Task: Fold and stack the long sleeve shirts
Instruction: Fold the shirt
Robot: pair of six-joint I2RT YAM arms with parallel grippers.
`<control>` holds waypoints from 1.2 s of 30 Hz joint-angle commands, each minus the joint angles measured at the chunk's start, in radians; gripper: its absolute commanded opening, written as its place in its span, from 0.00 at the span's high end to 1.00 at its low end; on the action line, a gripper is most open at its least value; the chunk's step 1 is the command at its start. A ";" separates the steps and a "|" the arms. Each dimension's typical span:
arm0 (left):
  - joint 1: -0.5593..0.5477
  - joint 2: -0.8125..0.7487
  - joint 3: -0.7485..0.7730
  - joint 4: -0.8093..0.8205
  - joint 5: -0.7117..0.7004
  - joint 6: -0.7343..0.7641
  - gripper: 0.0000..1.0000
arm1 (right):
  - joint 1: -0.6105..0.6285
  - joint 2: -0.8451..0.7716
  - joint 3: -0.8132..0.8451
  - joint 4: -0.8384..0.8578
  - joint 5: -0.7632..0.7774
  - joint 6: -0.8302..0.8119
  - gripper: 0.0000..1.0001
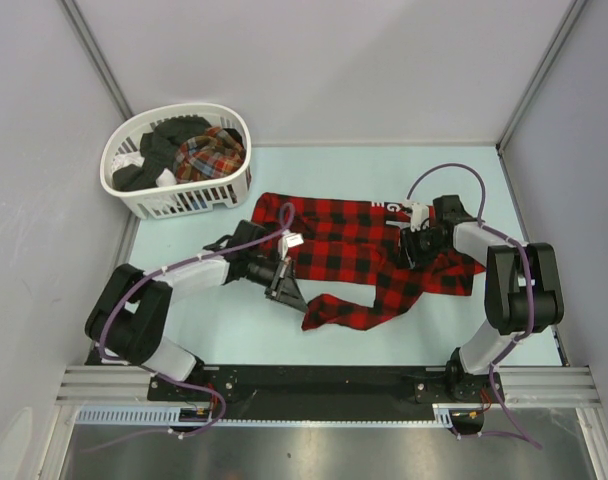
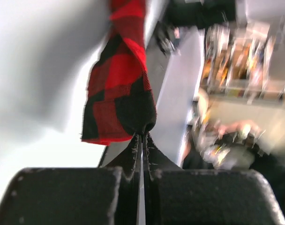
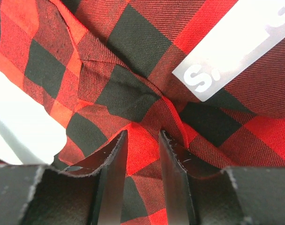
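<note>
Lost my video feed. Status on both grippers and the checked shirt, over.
Left gripper shut on an edge of the red-and-black shirt. Right gripper partly open around a fold of it. White basket far left, clear of both arms.

The spread shirt (image 1: 344,250) lies on the table (image 1: 214,325), the basket (image 1: 184,203) behind it, leftward — a second shirt (image 1: 212,155) inside. The left gripper (image 1: 296,298) meets its near-left edge, the right gripper (image 1: 409,250) its right part.
</note>
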State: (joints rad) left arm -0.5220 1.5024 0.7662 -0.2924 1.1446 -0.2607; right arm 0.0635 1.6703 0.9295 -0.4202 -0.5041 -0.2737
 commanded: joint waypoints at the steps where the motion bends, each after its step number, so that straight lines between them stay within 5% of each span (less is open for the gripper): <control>1: 0.076 0.021 -0.064 0.245 -0.029 -0.232 1.00 | -0.002 -0.038 0.018 -0.038 -0.028 -0.038 0.59; 6: 0.076 0.042 0.010 0.098 -0.048 -0.074 1.00 | -0.011 -0.110 0.072 -0.162 -0.160 -0.123 0.48; 11: 0.039 0.032 0.151 -0.180 -0.036 0.236 1.00 | -0.016 -0.268 0.069 -0.264 -0.431 -0.277 0.18; 15: 0.042 -0.050 0.021 0.092 0.050 -0.109 1.00 | 0.021 -0.429 -0.044 -0.073 -0.539 -0.194 0.12; 16: 0.043 -0.065 -0.013 0.277 0.061 -0.202 1.00 | 0.063 -0.464 -0.064 -0.046 -0.509 -0.173 0.12; 18: 0.042 -0.090 -0.104 0.474 0.079 -0.462 1.00 | 0.091 -0.462 -0.069 -0.074 -0.510 -0.177 0.12; 20: 0.040 -0.093 -0.143 0.660 0.083 -0.570 1.00 | 0.117 -0.451 -0.070 -0.080 -0.542 -0.189 0.12; 32: 0.034 -0.077 -0.169 0.794 0.096 -0.707 1.00 | 0.392 -0.382 -0.055 -0.040 -0.504 -0.182 0.14; 36: 0.034 -0.091 -0.171 0.817 0.089 -0.735 1.00 | 0.443 -0.360 -0.061 0.032 -0.487 -0.133 0.26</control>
State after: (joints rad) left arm -0.4820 1.4391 0.5884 0.4435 1.2045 -0.9413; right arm 0.4717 1.2991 0.8677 -0.4942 -0.9989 -0.4480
